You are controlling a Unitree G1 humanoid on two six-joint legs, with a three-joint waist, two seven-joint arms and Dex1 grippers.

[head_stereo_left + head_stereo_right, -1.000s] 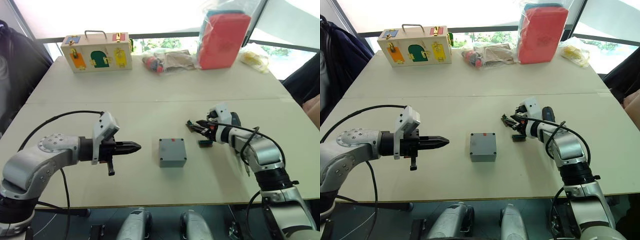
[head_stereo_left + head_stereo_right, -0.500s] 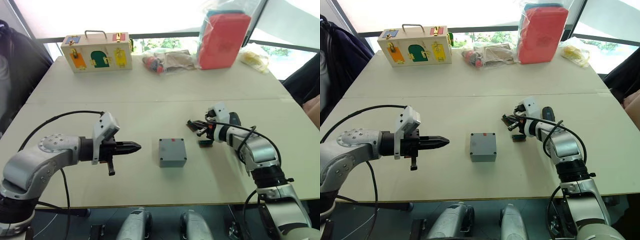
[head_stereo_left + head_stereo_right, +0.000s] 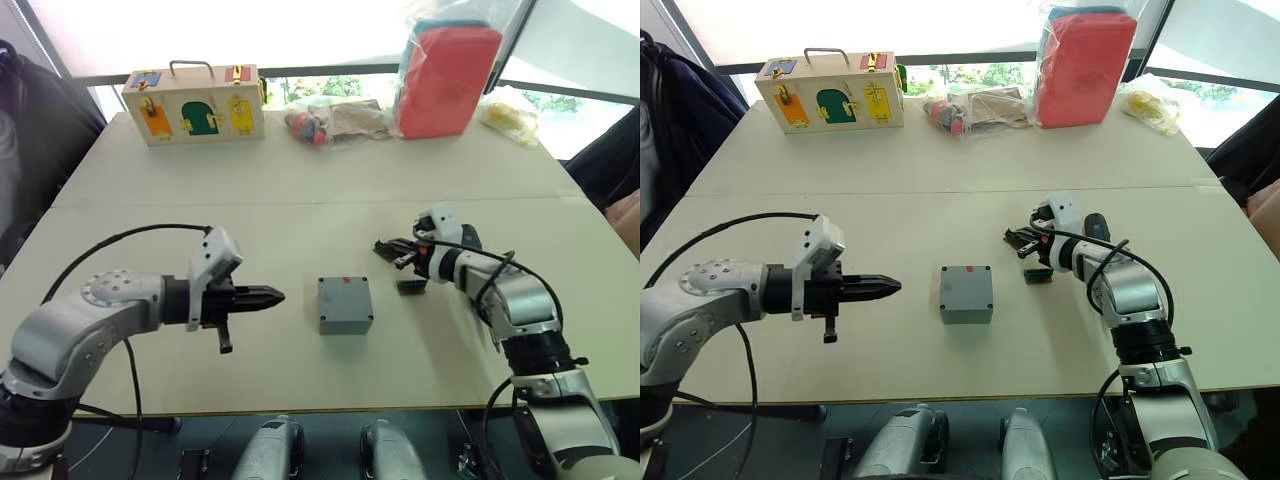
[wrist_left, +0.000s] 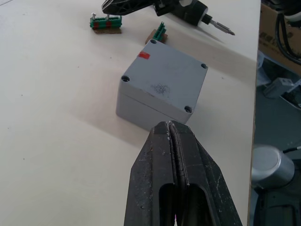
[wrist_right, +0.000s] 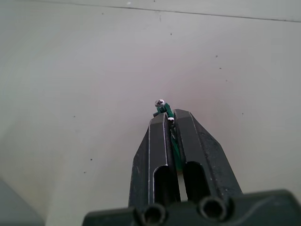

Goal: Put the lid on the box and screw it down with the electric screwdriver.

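At desk centre, the box is lidded; a screw in a green holder is pinched by the right pincer, left pincer closed empty. Screwdriver pickup is judged next.

A robot test lab or workroom: a plain pale bench stands before bright windows, and along its far edge sit practice props, a wooden latch box at the far left corner, bagged parts mid-edge, and a red case in plastic wrap.
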